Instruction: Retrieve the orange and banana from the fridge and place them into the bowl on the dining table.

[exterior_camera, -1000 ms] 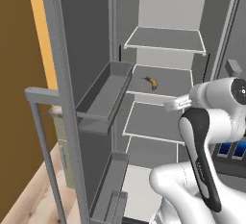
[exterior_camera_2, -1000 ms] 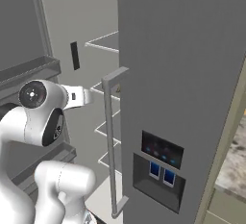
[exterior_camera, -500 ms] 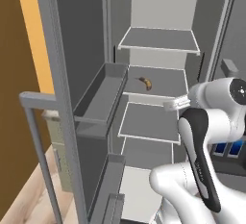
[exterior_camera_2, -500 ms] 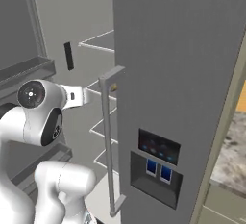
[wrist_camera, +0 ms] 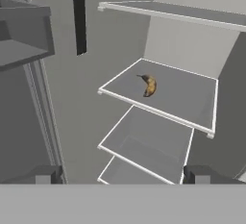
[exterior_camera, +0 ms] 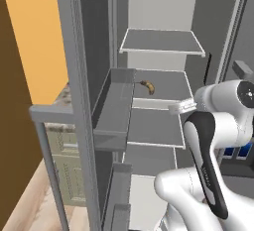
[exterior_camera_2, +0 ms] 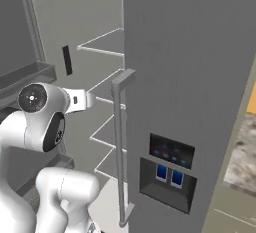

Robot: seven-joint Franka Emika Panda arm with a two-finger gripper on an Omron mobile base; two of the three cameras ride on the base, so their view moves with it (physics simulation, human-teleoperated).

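The fridge [exterior_camera: 163, 41] stands with its left door swung open. The banana [exterior_camera: 147, 86] lies alone on the middle shelf, yellow-brown and curved; in the hand view the banana [wrist_camera: 149, 85] sits ahead, well beyond the fingers. My gripper [wrist_camera: 122, 175] is open with nothing between its fingertips [wrist_camera: 44, 175], held in front of the shelves at about the banana's height. My white hand [exterior_camera_2: 80, 100] reaches in from the left of the right base view. The orange, the bowl and the dining table are out of view.
The open door's bins [exterior_camera: 116, 111] jut out on the left, close to the arm. The shut right door carries a long bar handle [exterior_camera_2: 119, 147] and a dispenser panel [exterior_camera_2: 167, 169]. Stone counter tops flank the fridge [exterior_camera: 62, 96] [exterior_camera_2: 242, 149].
The whole picture has shifted in both base views, so the base has moved relative to the fridge. The arm keeps its pose, the gripper stays open, and the banana lies where it was.
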